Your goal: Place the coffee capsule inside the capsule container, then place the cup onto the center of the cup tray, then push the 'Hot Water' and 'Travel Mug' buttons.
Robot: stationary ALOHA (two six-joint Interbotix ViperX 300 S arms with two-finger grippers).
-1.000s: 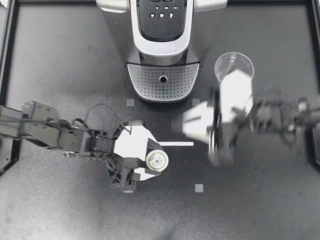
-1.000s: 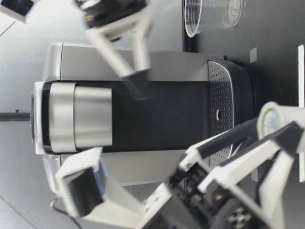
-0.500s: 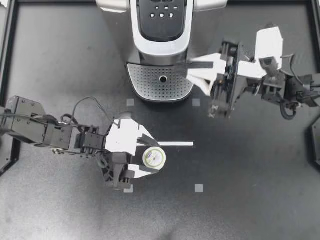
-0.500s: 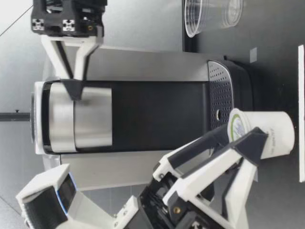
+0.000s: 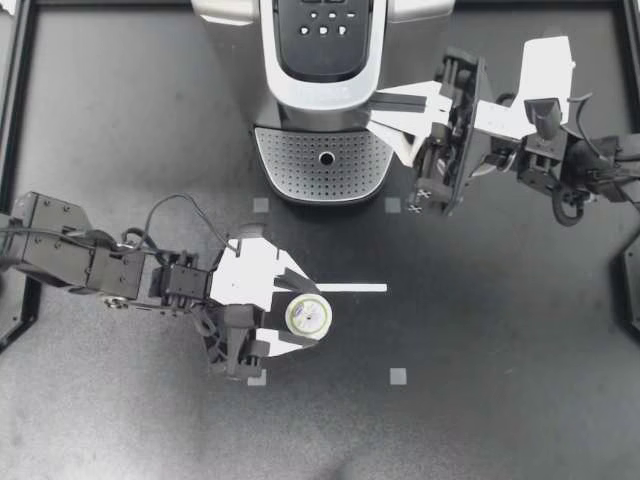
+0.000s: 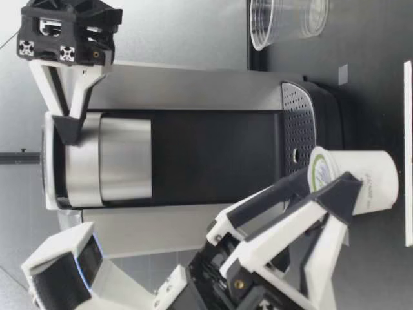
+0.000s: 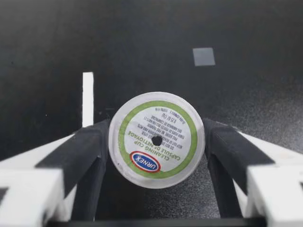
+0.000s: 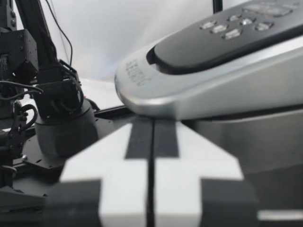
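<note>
Here, white coffee capsule [image 5: 307, 317], green-ringed on top

The coffee machine [image 5: 325, 60] is glossy plastic and brushed metal, the table [image 5: 500, 350] matt, the capsule [image 5: 307, 318] smooth.

White capsule [image 7: 156, 140], green-ringed lid — silver-black machine [image 5: 322, 95], dotted silver tray [image 5: 290, 165].

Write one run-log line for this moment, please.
left pincer: shut on capsule | right pincer: shut, tip at coffee machine | cup: off cup tray
</note>
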